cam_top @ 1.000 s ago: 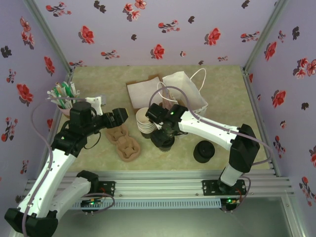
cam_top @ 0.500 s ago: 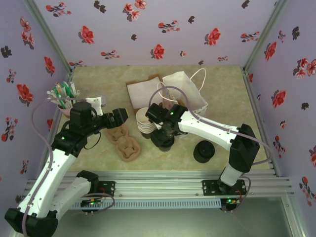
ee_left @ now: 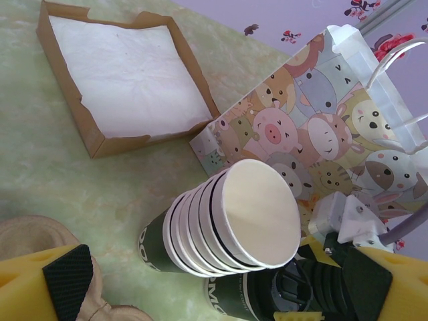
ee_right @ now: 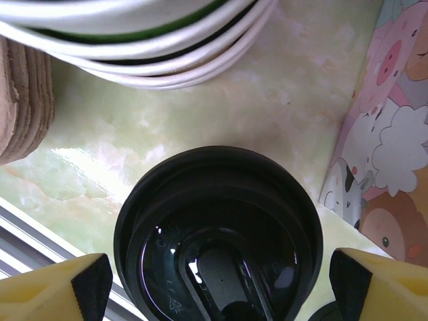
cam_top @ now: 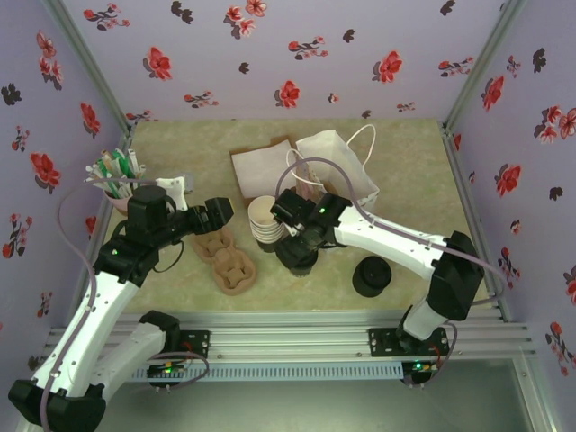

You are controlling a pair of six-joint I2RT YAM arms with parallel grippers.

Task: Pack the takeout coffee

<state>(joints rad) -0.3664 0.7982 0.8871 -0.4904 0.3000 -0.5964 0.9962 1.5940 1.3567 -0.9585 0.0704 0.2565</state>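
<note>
The takeout coffee (cam_top: 297, 256) is a dark paper cup with a black lid (ee_right: 217, 234), standing on the table just right of the cup stack. My right gripper (cam_top: 300, 241) hangs directly over it, open. Its yellow fingers (ee_right: 90, 284) flank the lid on both sides with narrow gaps. In the left wrist view the coffee (ee_left: 257, 297) stands beneath the right arm's fingers. My left gripper (cam_top: 216, 212) is open and holds nothing, left of the cups, above the pulp carriers.
A stack of lidless cups (cam_top: 263, 220) stands left of the coffee. The cartoon paper bag (cam_top: 340, 166) stands open behind it, a napkin box (cam_top: 261, 166) beside that. Pulp carriers (cam_top: 227, 261) lie front left, a lid pile (cam_top: 371, 276) front right, straws (cam_top: 115, 173) far left.
The right gripper has stayed almost in place, and its fingers stand a touch wider around the lid. The left arm has not moved.
</note>
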